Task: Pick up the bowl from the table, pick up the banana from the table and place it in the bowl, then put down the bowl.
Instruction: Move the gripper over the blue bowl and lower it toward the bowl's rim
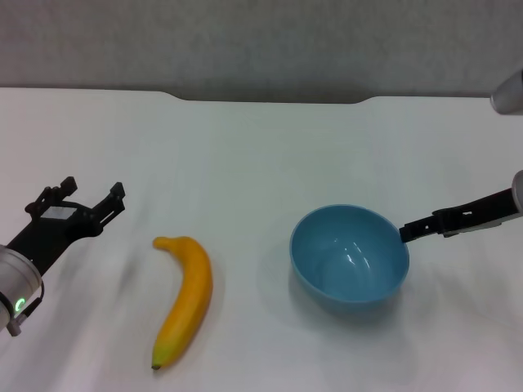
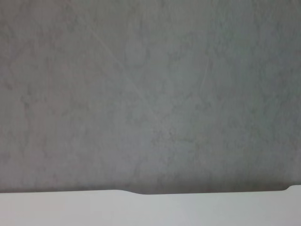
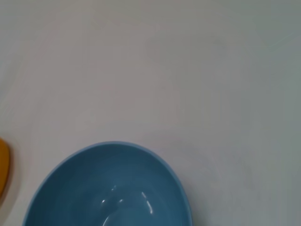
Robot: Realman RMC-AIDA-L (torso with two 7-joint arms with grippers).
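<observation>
The right gripper [image 1: 406, 232] is reaching in from the frame's right, touching the rim of the bowl [image 1: 350, 256] at lower centre-right; whether it is clamping cannot be told. A thin rim pinch risks tipping. The left gripper [image 1: 88, 196], fingers apart, is hovering left of the banana [image 1: 185, 296] on the bench [image 1: 245, 147]

Head view: high, looking forward and down over the white table [image 1: 261, 147]; far edge at 12 o'clock, banana [image 1: 186, 296] toward 7 o'clock, bowl [image 1: 350, 255] toward 5 o'clock.

Left wrist view: low, facing level across the table's far edge and notch [image 2: 136, 192] to the grey wall [image 2: 150, 94].

Right wrist view: close above the bowl [image 3: 110, 188], facing down.

Shared: bowl, banana end [image 3: 3, 167] and table with head view; notch [image 1: 278, 100] and wall with left wrist view.
</observation>
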